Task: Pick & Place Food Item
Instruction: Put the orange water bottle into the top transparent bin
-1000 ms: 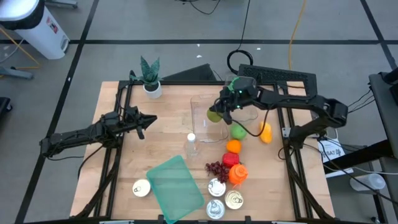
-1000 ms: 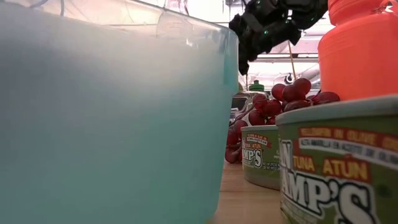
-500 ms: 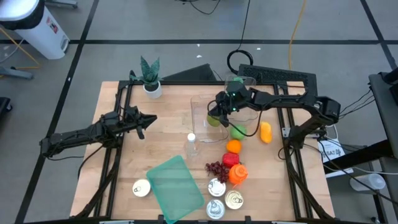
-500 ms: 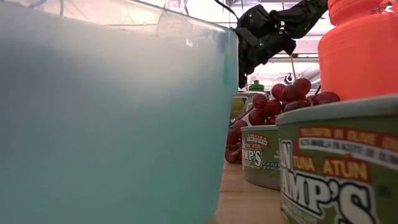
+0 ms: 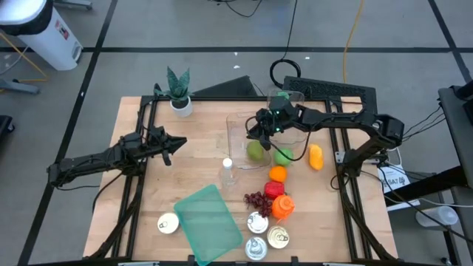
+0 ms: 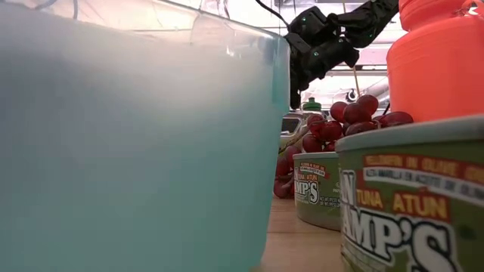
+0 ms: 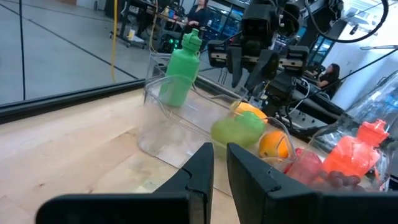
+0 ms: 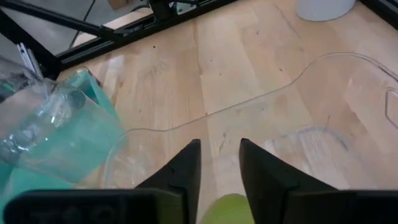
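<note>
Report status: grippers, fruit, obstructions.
Right gripper open above clear container. Green fruit lies inside it. Left gripper idle at table's left. Nothing blocking.
</note>
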